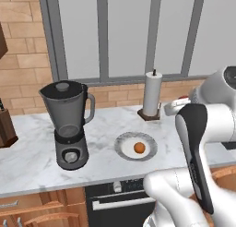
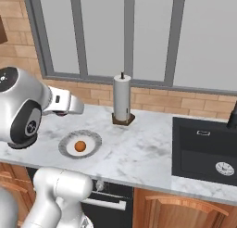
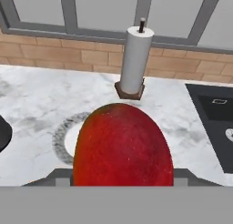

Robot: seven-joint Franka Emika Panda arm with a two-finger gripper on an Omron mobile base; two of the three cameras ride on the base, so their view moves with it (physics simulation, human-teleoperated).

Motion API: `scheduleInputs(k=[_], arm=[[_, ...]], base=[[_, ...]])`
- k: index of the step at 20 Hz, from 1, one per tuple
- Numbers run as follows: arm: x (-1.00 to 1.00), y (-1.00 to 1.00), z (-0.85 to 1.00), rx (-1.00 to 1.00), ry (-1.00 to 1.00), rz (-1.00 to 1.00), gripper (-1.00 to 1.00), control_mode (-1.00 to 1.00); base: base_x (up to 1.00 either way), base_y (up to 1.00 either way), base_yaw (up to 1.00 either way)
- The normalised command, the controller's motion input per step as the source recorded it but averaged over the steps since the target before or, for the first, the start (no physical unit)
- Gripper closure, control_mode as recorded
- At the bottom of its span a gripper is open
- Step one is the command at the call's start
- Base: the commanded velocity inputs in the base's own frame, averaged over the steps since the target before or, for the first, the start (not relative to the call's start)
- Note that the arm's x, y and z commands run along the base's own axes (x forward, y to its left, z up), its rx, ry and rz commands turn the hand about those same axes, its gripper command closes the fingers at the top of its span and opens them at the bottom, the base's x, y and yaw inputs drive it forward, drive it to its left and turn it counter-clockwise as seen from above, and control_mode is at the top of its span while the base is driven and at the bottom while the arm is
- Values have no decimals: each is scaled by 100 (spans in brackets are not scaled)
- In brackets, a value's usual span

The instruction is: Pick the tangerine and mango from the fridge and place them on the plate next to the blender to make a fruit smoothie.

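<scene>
**Mango in the gripper, above the plate with the tangerine**

The mango [image 3: 123,145] sits between the fingers of the gripper [image 2: 60,112], pinched at its sides; in the hand view it covers the right part of the plate [image 3: 61,139], which lies on the marble counter [image 1: 27,161] below it. The tangerine [image 1: 139,148] is already on the plate, about in the middle; the blender [image 1: 68,124] stands just to the left of the plate.

The mango looks smooth and round, so I judge it may slip or roll; it is firm, not fragile, and light enough; a hold across its widest part seems the safest — and it should be set down low, not dropped.

Free room on the plate is small — the mango could push the tangerine or roll off the rim. The paper towel roll [image 1: 152,94] stands far behind the plate, apart from it; the black sink [image 2: 206,150] is well to the right; neither stands in the way.
</scene>
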Motion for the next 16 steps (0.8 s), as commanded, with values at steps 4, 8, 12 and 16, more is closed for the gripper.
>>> scheduleInputs(k=[4,8,12,16], arm=[[6,26,-24,2,41,3,100,-100],[28,11,-66,9,46,11,100,-100],[35,3,-88,13,28,20,100,-100],[48,29,-67,3,14,19,100,-100]], base=[[0,0,0],[0,0,0],[0,0,0],[0,0,0]])
